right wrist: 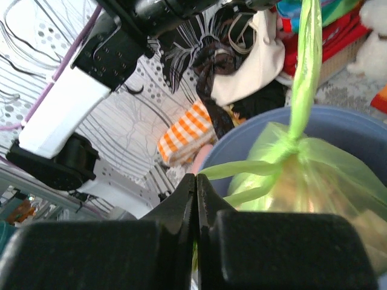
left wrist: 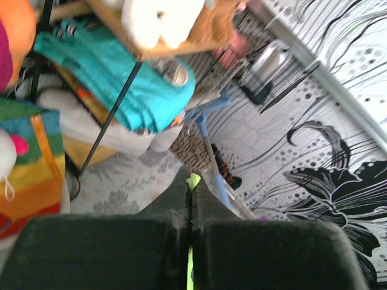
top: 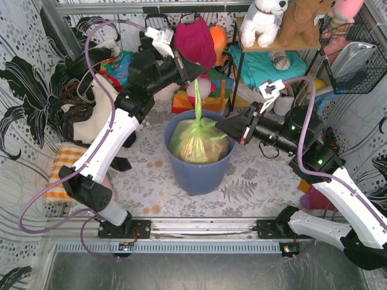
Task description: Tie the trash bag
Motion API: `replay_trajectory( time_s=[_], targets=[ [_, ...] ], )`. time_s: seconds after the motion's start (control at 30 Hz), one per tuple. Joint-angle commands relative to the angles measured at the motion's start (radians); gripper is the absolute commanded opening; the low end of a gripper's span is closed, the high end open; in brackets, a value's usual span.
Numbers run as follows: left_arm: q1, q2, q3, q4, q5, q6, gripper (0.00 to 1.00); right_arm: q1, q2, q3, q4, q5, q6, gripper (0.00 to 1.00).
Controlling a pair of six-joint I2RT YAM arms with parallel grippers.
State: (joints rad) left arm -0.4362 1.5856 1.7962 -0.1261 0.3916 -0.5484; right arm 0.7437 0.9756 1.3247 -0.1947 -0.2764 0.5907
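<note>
The lime-green trash bag (top: pixel 198 142) sits in the blue-grey round bin (top: pixel 199 175), with tan scraps showing through. One handle strip (top: pixel 197 99) runs straight up from the bag's bunched neck to my left gripper (top: pixel 192 75). That gripper is shut on the strip, and green plastic pokes out between the closed fingertips of the left gripper (left wrist: pixel 191 181). My right gripper (top: pixel 219 125) is at the bin's right rim, shut on a second strip. In the right wrist view this strip (right wrist: pixel 248 169) leads from the right gripper (right wrist: pixel 196 178) to the neck (right wrist: pixel 290 147).
Behind the bin stands a shelf (top: pixel 272 45) with plush toys and a turquoise cloth. A cream tote (top: pixel 97 115) and an orange checked cloth (top: pixel 63 166) lie at the left. A wire basket (top: pixel 357 60) hangs at the right. A striped bag (left wrist: pixel 30 169) is nearby.
</note>
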Motion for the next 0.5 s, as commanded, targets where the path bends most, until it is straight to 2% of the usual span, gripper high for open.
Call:
replay_trajectory(
  time_s=[0.0,0.27,0.37,0.47],
  targets=[
    [0.009,-0.055,-0.125,0.107,-0.032,-0.004,0.0,-0.003,-0.077,-0.089,0.015,-0.086,0.045,0.0],
    [0.008,-0.122,-0.281,0.044,-0.149,0.044,0.0,-0.003,-0.202,-0.318,0.048,-0.312,0.126,0.0],
    [0.012,-0.134,-0.356,0.018,-0.226,0.064,0.0,-0.003,-0.258,-0.447,0.06,-0.385,0.17,0.0],
    [0.021,-0.118,-0.4,-0.019,-0.312,0.099,0.0,-0.003,-0.316,-0.596,0.15,-0.463,0.261,0.0]
  ],
)
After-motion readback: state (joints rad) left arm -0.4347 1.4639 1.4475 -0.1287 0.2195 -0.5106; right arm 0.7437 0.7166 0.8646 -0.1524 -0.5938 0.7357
